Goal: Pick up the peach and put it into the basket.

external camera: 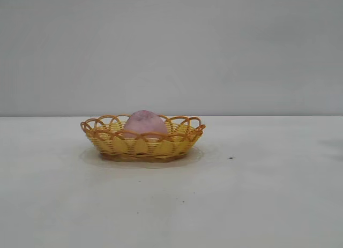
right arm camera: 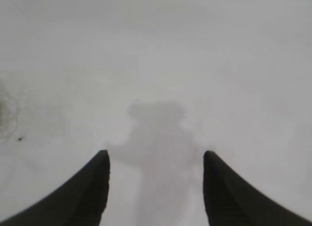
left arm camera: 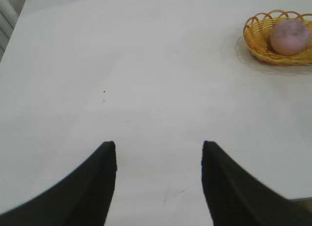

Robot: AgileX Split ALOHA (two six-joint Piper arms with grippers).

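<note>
The pink-mauve peach [external camera: 144, 124] lies inside the yellow woven basket [external camera: 115, 144] with its orange looped rim, left of the table's middle in the exterior view. Neither arm shows in that view. In the left wrist view the peach [left arm camera: 289, 36] and the basket [left arm camera: 257, 42] sit far off from my left gripper [left arm camera: 159, 148], which is open with only bare table between its fingers. My right gripper [right arm camera: 156, 156] is open too, above bare white table with its own shadow under it, and only a sliver of the basket, not the peach, shows at the left edge of its view.
The white table [external camera: 257, 194] spreads around the basket, with a small dark speck [external camera: 231, 158] to the basket's right. A plain grey wall stands behind. A dark speck [left arm camera: 104, 92] also marks the table in the left wrist view.
</note>
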